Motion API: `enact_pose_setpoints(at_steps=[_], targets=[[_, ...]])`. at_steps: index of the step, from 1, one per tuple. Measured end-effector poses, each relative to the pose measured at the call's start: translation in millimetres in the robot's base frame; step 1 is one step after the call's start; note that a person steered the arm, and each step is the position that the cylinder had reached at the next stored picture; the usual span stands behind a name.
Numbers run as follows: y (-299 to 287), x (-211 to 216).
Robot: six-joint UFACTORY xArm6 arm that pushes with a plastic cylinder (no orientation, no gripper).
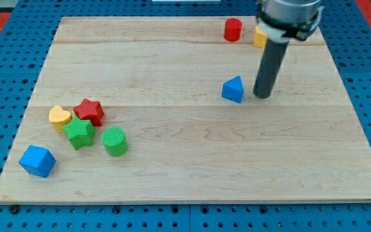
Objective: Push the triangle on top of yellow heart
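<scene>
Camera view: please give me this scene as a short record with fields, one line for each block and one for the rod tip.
tip: my tip just to the view's right of the blue triangle, a small gap visible
blue triangle: right of centre
yellow heart: left side, in a cluster
red star: right of the heart
green star: below the red star
green cylinder: right of the green star
blue cube: bottom left
red cylinder: top edge
yellow block: top, partly hidden by the arm, shape unclear
</scene>
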State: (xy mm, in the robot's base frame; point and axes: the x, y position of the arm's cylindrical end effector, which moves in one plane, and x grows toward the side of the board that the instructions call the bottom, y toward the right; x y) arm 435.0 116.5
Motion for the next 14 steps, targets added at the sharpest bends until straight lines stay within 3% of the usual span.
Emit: enact_pose_setpoints(at_steps=[2, 3, 5, 8, 9, 10, 13, 14], targets=[[-84.7, -12.5], [-26.0, -12.5], [-6.6, -7.2], [-3.7, -55.5], [-120.2, -29.4], [-197.4, -30.8], [-313.5, -18.7], [-324.1, -21.1]])
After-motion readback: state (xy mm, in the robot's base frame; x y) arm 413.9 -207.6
